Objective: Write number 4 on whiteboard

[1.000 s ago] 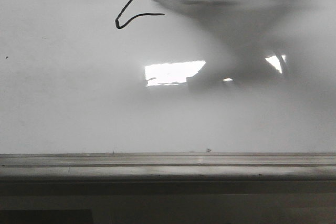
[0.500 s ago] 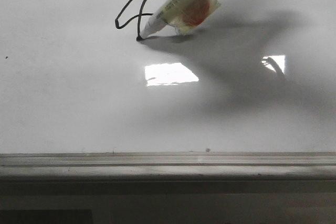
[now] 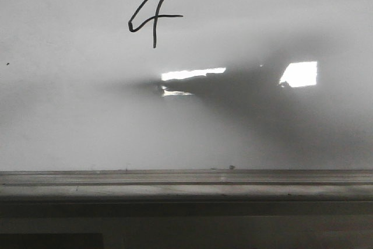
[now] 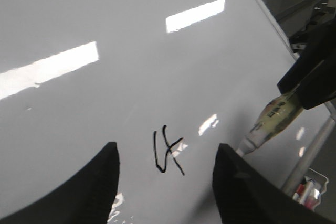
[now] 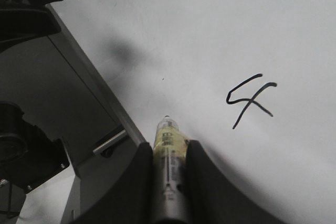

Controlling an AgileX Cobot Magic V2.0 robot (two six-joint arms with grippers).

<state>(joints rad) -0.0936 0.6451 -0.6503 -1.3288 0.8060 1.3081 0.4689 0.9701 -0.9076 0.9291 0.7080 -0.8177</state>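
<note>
My right gripper [image 5: 168, 156] is clamped on the marker [image 5: 167, 145], tip clear of the number 4 [image 5: 249, 99] up the whiteboard [image 5: 294, 30]; left gripper [image 4: 165, 182] gapes empty

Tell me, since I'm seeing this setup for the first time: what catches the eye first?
The black number 4 stands out first, drawn high and left of centre on the whiteboard, with nothing touching it. Next is the marker clamped in the right tool, its tip lifted clear of the board. The left tool hangs open to the left of the figure.
</note>
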